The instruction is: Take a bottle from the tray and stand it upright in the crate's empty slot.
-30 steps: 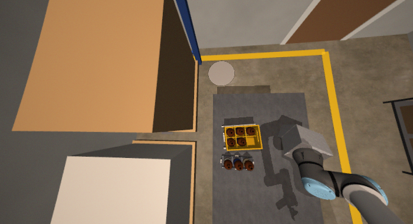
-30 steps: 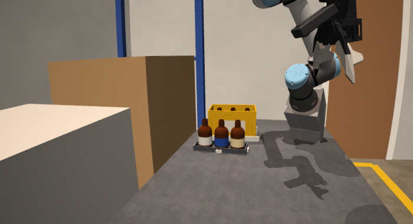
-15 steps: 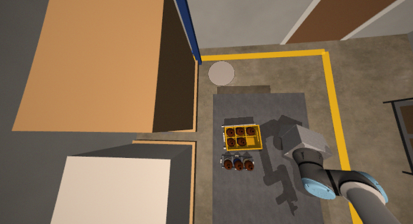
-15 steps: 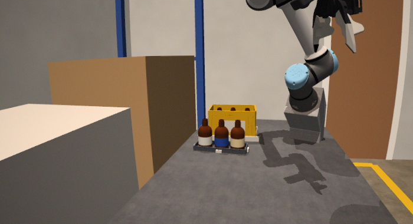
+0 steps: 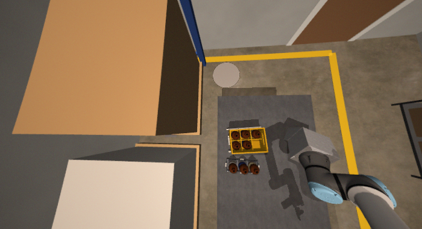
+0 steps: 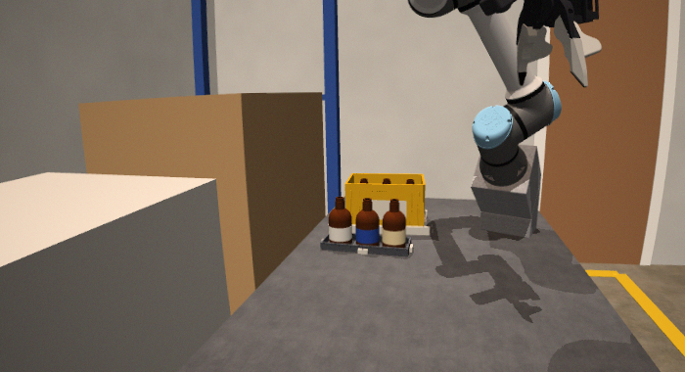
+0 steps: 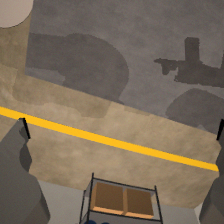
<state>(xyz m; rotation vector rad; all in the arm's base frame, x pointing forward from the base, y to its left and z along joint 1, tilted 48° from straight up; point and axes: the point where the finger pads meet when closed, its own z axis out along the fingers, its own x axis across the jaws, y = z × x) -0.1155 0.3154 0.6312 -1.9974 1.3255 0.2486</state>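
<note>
A yellow crate (image 5: 248, 139) stands on the grey table and holds several brown bottles; its front right slot (image 5: 256, 145) is empty. It also shows in the exterior view (image 6: 385, 197). In front of it a dark tray (image 5: 243, 167) holds three upright brown bottles. In the exterior view they carry a white (image 6: 340, 221), a blue (image 6: 367, 222) and a cream (image 6: 393, 223) label. My gripper (image 6: 555, 50) is open and empty, high above the table's right side, far from the tray. In the wrist view the two fingers frame the floor (image 7: 115, 165).
A large brown box (image 6: 196, 167) and a white-topped grey block (image 6: 98, 260) stand left of the table. The arm's grey base block (image 6: 506, 202) sits at the table's back right. A yellow floor line (image 5: 340, 106) runs along the right. A shelf cart (image 7: 122, 200) shows below in the wrist view.
</note>
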